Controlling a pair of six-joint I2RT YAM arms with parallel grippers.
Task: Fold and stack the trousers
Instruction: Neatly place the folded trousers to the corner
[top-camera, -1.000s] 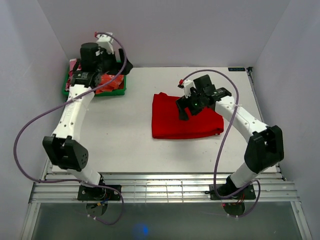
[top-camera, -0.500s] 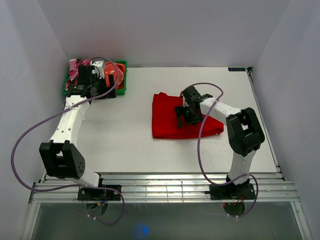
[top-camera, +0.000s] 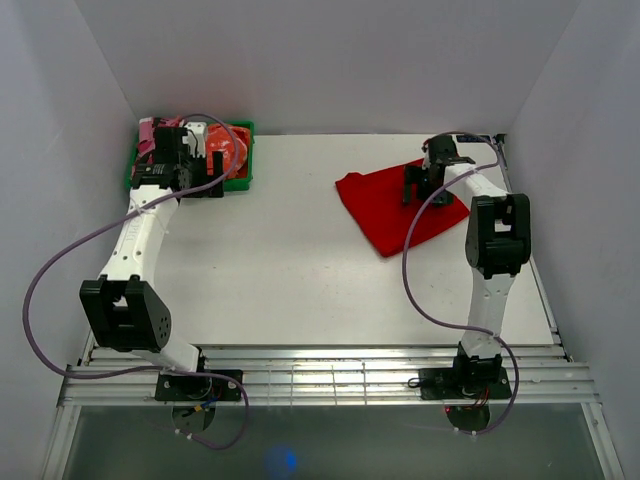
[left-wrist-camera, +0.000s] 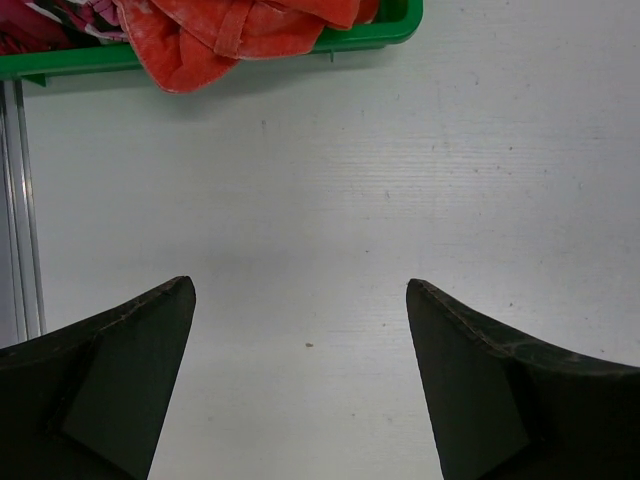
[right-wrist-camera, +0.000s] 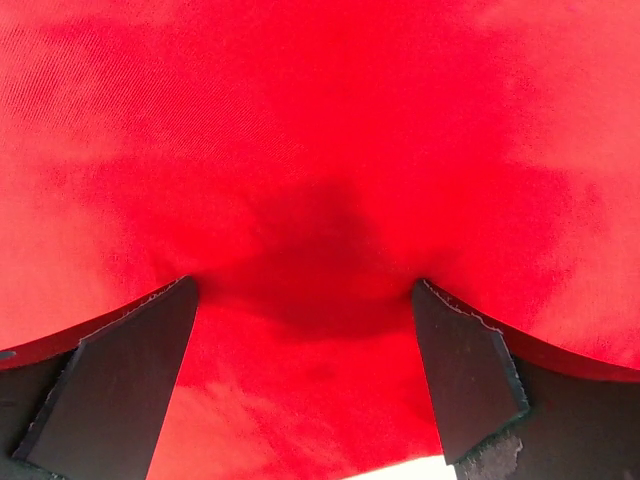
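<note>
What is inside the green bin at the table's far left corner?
An orange-red garment spills over the rim of the green bin, with pink-and-white patterned cloth beside it. Whatever lies beneath them is covered.

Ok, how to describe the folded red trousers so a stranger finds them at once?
On the white table, look at the far right area, below the open right gripper. There the plain bright red cloth trousers lie folded into a flat, tilted square. The orange-red garment at the far left is crumpled in a green plastic bin; the trousers are smooth and in no container.
</note>
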